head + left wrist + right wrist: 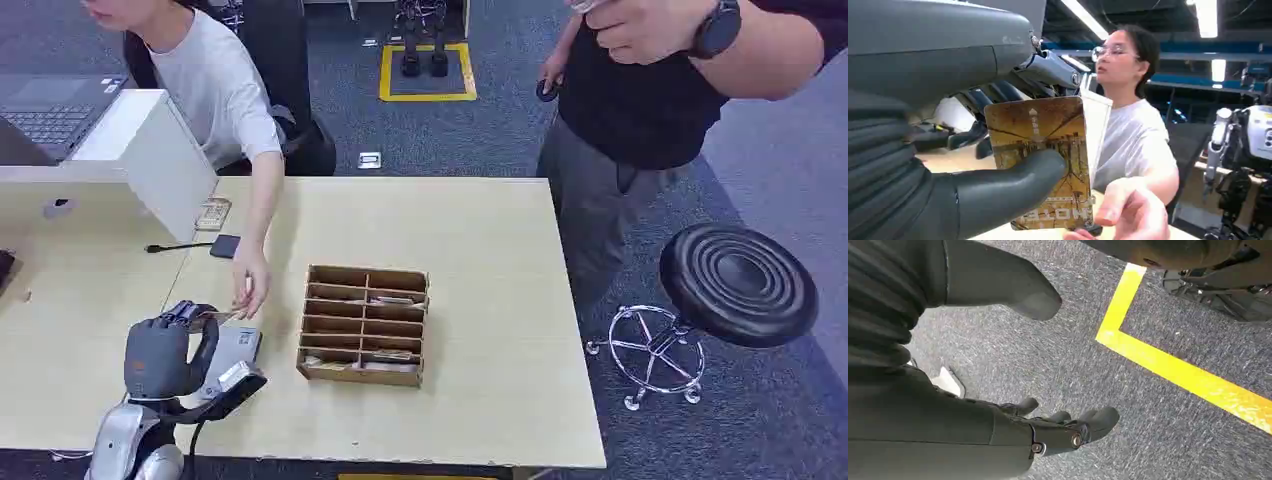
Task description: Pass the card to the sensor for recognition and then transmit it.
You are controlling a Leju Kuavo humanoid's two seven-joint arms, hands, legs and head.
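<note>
The robot's grey left hand point(165, 352) hovers over the near left part of the pale wooden table point(480, 260), gripping a glossy ochre-and-brown plastic card point(1045, 160) printed with bare trees; in the left wrist view the thick matte thumb presses across the card's face while the darker fingers point(1048, 70) back it from behind. A person's hand point(250, 292) in a white short-sleeved shirt reaches across the table from the far side, and its fingertips meet the card's lower edge in the wrist view. Under the robot's hand lies a flat grey rectangular sensor pad point(236, 347), and just to its right stands a brown cardboard organiser point(363, 325) divided into two columns of shallow slots, some holding cards. Farther left on the table are a small dark phone-like slab point(225, 246) with a cable and a white angled partition point(160, 150). The right hand point(1063, 427) hangs over speckled grey carpet point(1058, 365) crossed by a yellow tape line point(1168, 365), its fingers loosely apart and holding nothing. On the right of the room stands a round black ribbed stool point(738, 285) on a chrome base, beside a second person in a black top point(640, 100).
</note>
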